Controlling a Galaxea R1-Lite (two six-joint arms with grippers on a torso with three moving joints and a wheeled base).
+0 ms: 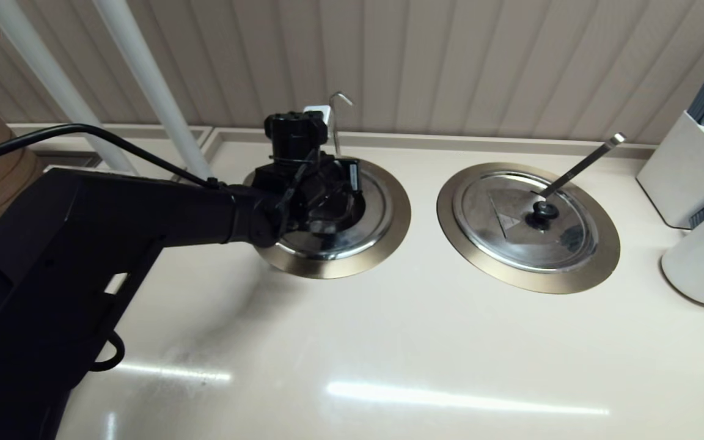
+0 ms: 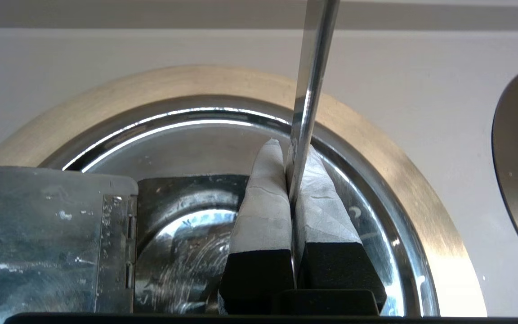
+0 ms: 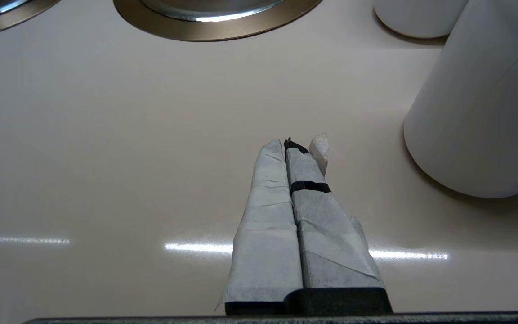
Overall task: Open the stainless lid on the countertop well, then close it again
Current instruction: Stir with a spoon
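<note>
Grey tape is seen wrapped over the fingers of the right hand (image 3: 292, 146), which are pressed together on nothing. That hand is parked low over the pale surface (image 3: 106, 157), near a white canister (image 3: 479, 112).

Farther in, the left hand (image 2: 291, 148) is held over the countertop well (image 2: 151, 87) on the robot's left. Its fingers are closed about the thin ladle rod (image 2: 315, 67), which runs down into the seam between them. How firmly the rod is pinched cannot be told.

Beside that hand, the hinged flap of the stainless lid (image 2: 38, 234) appears to be lifted off its seat, and the dark inside of the pot is exposed past the hinge. The opening step is therefore judged done or nearly so, with the closing still to be made.

For the next move, the rod would have to be let go. The flap would then have to be swung back over its hinge and lowered flat, without the upright rod being struck.

The twin lid (image 1: 523, 220) lies shut well to the right.
</note>
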